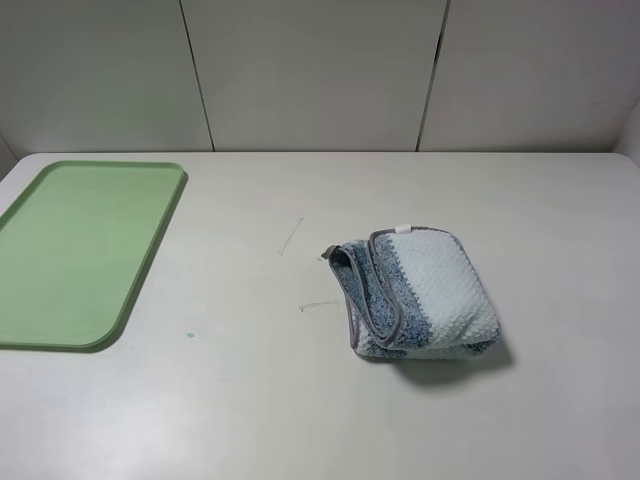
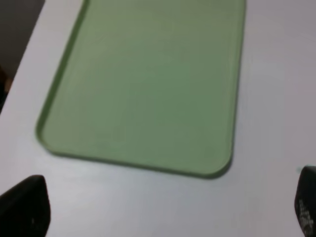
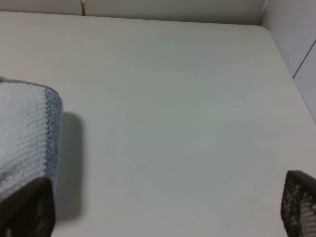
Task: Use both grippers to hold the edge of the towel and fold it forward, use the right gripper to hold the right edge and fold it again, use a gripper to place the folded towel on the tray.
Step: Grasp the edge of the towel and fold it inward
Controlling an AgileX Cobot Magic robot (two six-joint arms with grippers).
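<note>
The towel (image 1: pixel 420 292) lay folded on the table (image 1: pixel 250 400), well right of the tray (image 1: pixel 60 250), while left claw (image 2: pixel 165 207) and right claw (image 3: pixel 164 205) stood spread, empty, seemingly ready for pick-up.

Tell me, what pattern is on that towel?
The towel has wide white and mottled blue-grey stripes with thin grey trim; clearest in the high view.

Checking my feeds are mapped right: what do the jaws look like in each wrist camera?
Left gripper: rounded black jaws, only the tips showing. Right gripper: dark jaws with a fine dotted texture. No arms or cables are visible.
</note>
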